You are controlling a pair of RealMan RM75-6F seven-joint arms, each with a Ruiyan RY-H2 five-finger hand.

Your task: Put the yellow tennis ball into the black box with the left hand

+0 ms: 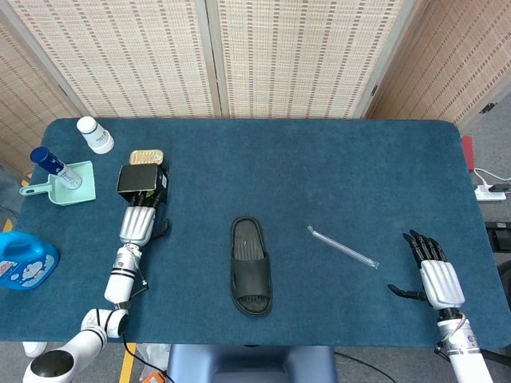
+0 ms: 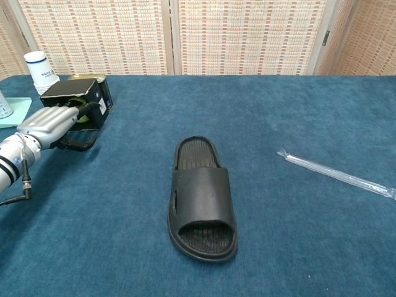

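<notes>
The black box (image 1: 140, 180) lies on its side at the table's left, its opening facing me (image 2: 68, 93). My left hand (image 1: 137, 223) lies flat in front of it with its straightened fingers (image 2: 68, 114) reaching into the opening, thumb out to the side. The yellow tennis ball (image 2: 78, 103) shows only as a yellow-green sliver inside the box behind those fingers; the head view hides most of it. My right hand (image 1: 435, 274) rests at the near right of the table, fingers spread, holding nothing, and is outside the chest view.
A black slipper (image 1: 251, 265) lies mid-table, a clear plastic straw sleeve (image 1: 342, 246) to its right. A gold tin (image 1: 146, 156) sits behind the box. A stack of white paper cups, a teal dustpan (image 1: 76, 187) with a blue bottle and a blue jug (image 1: 24, 261) stand at the left edge.
</notes>
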